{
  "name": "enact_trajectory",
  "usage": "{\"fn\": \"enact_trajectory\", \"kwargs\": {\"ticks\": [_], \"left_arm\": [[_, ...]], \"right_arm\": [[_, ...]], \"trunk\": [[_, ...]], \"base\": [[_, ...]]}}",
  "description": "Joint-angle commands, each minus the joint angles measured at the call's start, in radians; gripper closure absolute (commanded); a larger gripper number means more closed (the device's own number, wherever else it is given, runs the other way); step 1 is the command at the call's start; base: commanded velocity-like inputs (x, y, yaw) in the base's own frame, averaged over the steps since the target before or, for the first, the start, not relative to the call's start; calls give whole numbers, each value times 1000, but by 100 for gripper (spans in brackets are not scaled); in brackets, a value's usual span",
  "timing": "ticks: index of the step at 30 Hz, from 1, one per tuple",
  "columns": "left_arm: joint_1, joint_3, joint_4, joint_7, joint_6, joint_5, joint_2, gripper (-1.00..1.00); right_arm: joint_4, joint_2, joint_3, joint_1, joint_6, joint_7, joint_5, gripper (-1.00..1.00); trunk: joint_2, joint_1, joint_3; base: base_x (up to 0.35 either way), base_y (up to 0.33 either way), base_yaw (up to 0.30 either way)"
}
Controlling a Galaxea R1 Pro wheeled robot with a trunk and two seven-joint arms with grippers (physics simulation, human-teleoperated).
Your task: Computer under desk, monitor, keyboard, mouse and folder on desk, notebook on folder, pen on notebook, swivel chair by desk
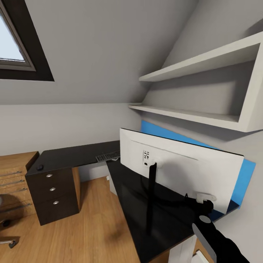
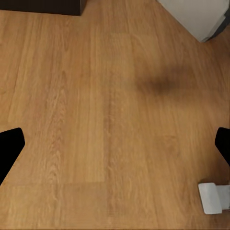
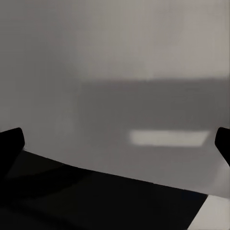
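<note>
The monitor [image 1: 180, 166] stands on the near wing of the desk [image 1: 69, 157], its white back toward the robot, probably just set there. The right gripper [image 1: 204, 200] hovers beside its lower edge, fingers spread and empty. The left gripper [image 2: 115, 143] hangs open above the floor [image 2: 96, 96]. The keyboard [image 1: 107, 156] is half hidden behind the monitor; the mouse [image 1: 39, 167] sits at the desk's far left corner. The chair [image 1: 5, 219] is cut off.
</note>
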Motion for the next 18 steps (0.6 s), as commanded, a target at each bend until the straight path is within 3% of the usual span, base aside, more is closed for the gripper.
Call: {"fn": "enact_trajectory", "kwargs": {"ticks": [1,6,11,14,18], "left_arm": [[-1,-8,-3,8,-3,4,6,-100],[-1,-2,-35,7,-2,4,38,-100],[-1,-4,-32,5,-5,7,77,-100],[-1,-4,18,2,-12,8,97,-100],[-1,-4,53,0,-53,8,103,-100]], "right_arm": [[-1,-1,5,-2,5,-8,-4,-100],[23,-2,3,-13,5,-8,-4,-100],[92,-2,2,-66,5,-7,-7,-100],[225,-2,0,-144,-25,-5,-12,-100],[323,-2,0,-199,-79,10,-14,-100]], "trunk": [[-1,0,-1],[-1,0,-1],[-1,0,-1],[-1,0,-1],[-1,0,-1]], "base": [[39,0,0],[15,0,0],[3,0,0],[0,0,0],[0,0,0]]}}
